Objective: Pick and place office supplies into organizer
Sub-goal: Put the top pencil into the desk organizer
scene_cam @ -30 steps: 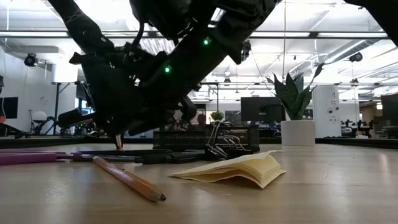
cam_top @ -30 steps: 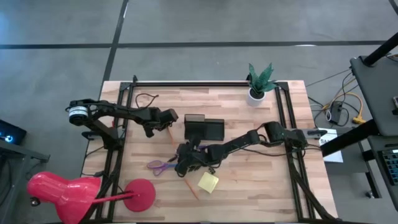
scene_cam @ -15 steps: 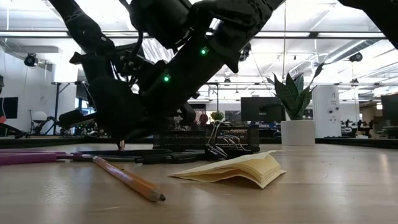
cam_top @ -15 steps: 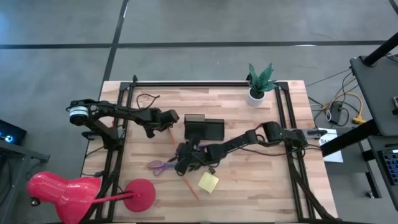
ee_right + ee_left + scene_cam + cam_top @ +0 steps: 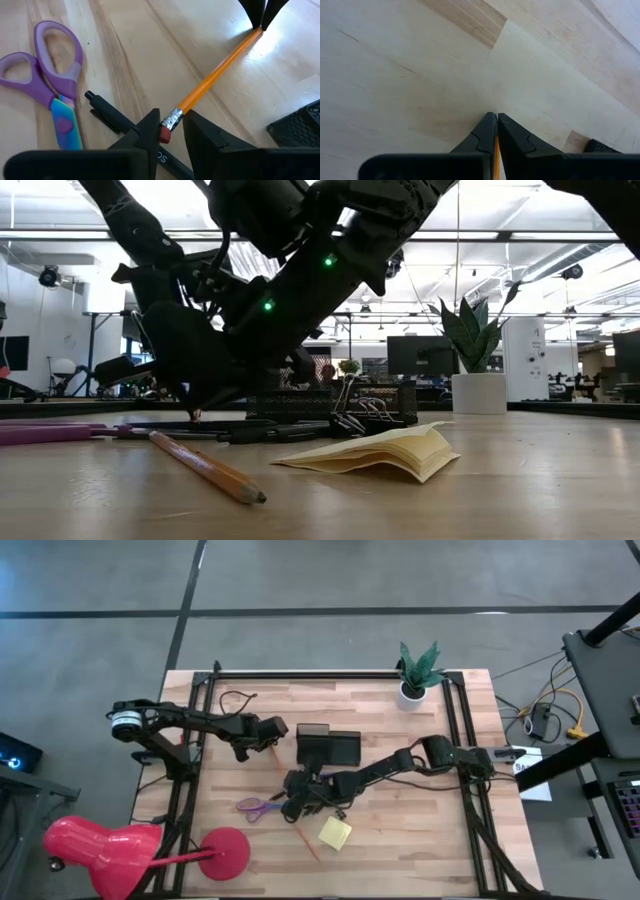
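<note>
An orange pencil (image 5: 215, 80) stretches between both grippers just left of the mesh organizer (image 5: 328, 747). My left gripper (image 5: 272, 737) is shut on its far end. My right gripper (image 5: 170, 120) is still part open around its eraser end. Purple-handled scissors (image 5: 55, 95) and black pens (image 5: 107, 117) lie flat on the table beside my right gripper. A second pencil (image 5: 205, 465), a yellow sticky-note pad (image 5: 335, 832) and black clips (image 5: 360, 418) lie nearer the front edge. My left gripper pinches the pencil's far end (image 5: 256, 31) between its two fingertips, coming steeply from above; a sliver of orange (image 5: 496, 150) shows between the fingers. My right gripper has the metal band and eraser (image 5: 167, 131) between its fingertips, slanting down from the table's right. The pencil runs on past them toward my left gripper, low over the table.
A red desk lamp (image 5: 100, 852) stands at the near left corner. A potted plant (image 5: 417, 670) stands at the far right. Bare wood lies to the right of the sticky-note pad.
</note>
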{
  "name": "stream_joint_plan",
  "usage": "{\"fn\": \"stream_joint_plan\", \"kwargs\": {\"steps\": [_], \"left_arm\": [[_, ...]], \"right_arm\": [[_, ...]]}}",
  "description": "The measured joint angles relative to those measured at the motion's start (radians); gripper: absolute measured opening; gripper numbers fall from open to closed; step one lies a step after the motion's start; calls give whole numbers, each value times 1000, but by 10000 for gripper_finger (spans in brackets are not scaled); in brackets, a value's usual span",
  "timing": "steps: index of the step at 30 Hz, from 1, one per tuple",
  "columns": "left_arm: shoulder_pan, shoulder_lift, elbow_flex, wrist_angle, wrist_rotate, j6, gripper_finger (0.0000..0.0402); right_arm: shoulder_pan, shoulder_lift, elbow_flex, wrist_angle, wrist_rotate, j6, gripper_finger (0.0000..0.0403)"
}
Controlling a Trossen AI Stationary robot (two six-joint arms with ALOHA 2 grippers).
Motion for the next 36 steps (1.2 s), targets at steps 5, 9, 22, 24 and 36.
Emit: {"fn": "stream_joint_plan", "kwargs": {"steps": [5, 9, 22, 24, 36], "left_arm": [[0, 0, -2, 0, -1, 1, 0], [0, -1, -2, -2, -2, 1, 0], [0, -1, -2, -2, -8, 5, 0], [0, -1, -2, -2, -12, 6, 0], [0, -1, -2, -5, -24, 9, 0]], "right_arm": [[0, 0, 17, -2, 0, 0, 71], [-3, -1, 37, 0, 0, -3, 83], [-7, -3, 43, -31, 19, 37, 83], [-8, -3, 43, -31, 20, 47, 82], [-9, -4, 42, -56, 80, 51, 44]]}}
